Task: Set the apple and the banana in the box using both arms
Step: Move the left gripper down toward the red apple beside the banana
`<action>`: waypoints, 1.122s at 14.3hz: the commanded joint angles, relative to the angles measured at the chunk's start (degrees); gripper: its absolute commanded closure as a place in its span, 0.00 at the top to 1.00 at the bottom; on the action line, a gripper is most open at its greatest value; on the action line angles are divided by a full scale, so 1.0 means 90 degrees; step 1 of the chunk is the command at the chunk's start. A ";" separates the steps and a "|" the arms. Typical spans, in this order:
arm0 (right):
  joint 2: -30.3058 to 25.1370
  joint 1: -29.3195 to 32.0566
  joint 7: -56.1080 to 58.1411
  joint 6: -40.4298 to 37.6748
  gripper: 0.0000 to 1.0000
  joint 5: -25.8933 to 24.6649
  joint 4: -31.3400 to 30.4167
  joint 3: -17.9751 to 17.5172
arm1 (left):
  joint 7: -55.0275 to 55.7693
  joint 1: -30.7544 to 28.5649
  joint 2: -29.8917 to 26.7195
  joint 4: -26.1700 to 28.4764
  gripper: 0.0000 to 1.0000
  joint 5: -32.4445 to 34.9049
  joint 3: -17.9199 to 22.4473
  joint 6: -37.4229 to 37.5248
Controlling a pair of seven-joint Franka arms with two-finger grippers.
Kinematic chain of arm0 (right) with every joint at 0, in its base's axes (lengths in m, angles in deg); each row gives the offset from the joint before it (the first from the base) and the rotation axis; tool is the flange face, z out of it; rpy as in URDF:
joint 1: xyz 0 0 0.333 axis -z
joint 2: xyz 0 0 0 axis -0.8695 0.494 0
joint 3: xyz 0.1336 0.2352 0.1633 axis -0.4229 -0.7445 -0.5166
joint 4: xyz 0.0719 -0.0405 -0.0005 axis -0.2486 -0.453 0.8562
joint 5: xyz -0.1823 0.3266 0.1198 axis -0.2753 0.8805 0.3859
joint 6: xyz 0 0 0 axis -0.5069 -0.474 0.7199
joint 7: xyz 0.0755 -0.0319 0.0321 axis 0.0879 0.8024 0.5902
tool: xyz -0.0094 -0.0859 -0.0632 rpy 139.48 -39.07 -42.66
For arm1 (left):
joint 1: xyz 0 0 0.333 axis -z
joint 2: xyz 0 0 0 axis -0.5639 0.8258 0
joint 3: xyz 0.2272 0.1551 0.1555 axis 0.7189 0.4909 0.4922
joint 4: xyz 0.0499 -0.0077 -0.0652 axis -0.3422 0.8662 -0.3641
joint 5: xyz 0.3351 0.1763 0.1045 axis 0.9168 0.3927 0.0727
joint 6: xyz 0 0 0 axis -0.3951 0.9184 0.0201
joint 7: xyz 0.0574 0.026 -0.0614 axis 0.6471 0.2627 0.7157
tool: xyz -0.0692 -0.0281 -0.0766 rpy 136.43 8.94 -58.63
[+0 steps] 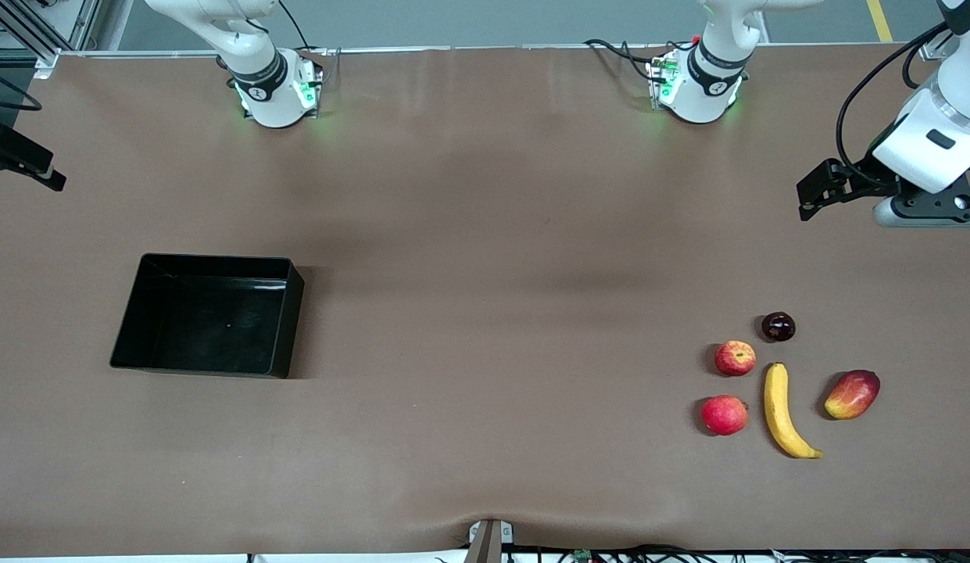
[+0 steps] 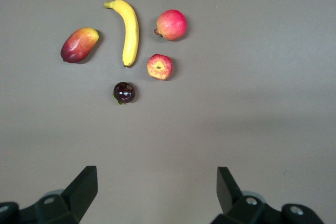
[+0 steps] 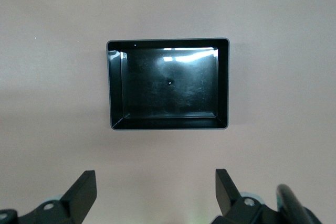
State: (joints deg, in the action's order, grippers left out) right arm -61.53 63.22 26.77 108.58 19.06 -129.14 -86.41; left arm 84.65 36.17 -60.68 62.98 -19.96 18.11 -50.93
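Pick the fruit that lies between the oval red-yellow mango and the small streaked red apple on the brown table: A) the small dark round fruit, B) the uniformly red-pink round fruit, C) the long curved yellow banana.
C: in the front view the long curved yellow banana lies between the oval red-yellow mango and the small streaked red apple, touching neither.

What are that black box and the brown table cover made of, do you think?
The box looks like hard plastic, glossy: its inside mirrors the overhead lights. The table cover looks like a brown sheet, perhaps cloth or paper, since it shows faint creases and only a soft sheen; which one is unclear.
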 commanded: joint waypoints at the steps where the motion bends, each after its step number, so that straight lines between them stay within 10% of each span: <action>1: 0.0029 0.0038 0.0053 -0.0009 1.00 -0.0002 0.0067 -0.0028 | 0.0013 0.0000 -0.0021 -0.0026 1.00 -0.0123 0.0031 0.0060; 11: 0.0029 0.0096 0.0053 -0.0018 1.00 -0.0022 0.0067 -0.0028 | -0.0026 0.0010 0.0827 -0.0319 1.00 -0.0025 0.0080 -0.0115; 16: 0.0107 0.0116 0.0053 -0.0028 1.00 -0.0051 0.0067 -0.0028 | -0.0016 -0.0195 0.1296 0.0538 1.00 0.0004 0.0099 -0.1782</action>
State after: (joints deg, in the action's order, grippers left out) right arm -61.20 63.49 26.78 108.57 19.06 -129.15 -86.28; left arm 84.65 35.16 -49.59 64.19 -19.96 19.00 -61.29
